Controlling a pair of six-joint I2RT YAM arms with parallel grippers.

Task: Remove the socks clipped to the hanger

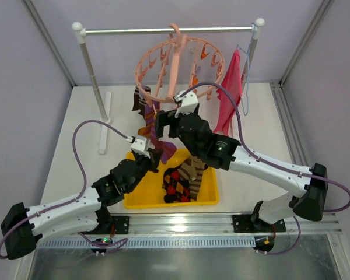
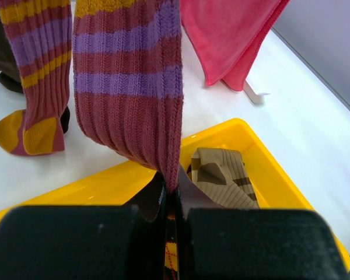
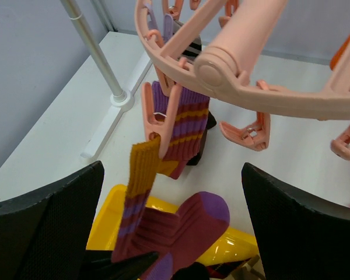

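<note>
The salmon-pink ring hanger [image 1: 178,61] hangs from the rail, its rim [image 3: 251,87] close above my right wrist. My left gripper [image 2: 172,192] is shut on the lower part of a maroon sock with purple stripes [image 2: 131,87], just above the yellow bin. That sock's yellow cuff [image 3: 141,169] reaches up to the tip of a clip peg [image 3: 170,122]. Whether the peg still pinches it I cannot tell. My right gripper [image 3: 175,233] stands wide open just short of this sock, near the peg. A matching maroon sock [image 3: 189,119] hangs clipped just behind. A dark sock [image 1: 141,100] hangs at the ring's left.
The yellow bin [image 1: 137,195] holds a brown-cream striped sock [image 1: 193,169] and a dark argyle sock [image 1: 176,185]. A pink-red cloth [image 1: 230,93] hangs on a thin wire hanger at the rail's right end. The rail's left post [image 1: 90,76] rises from a white foot.
</note>
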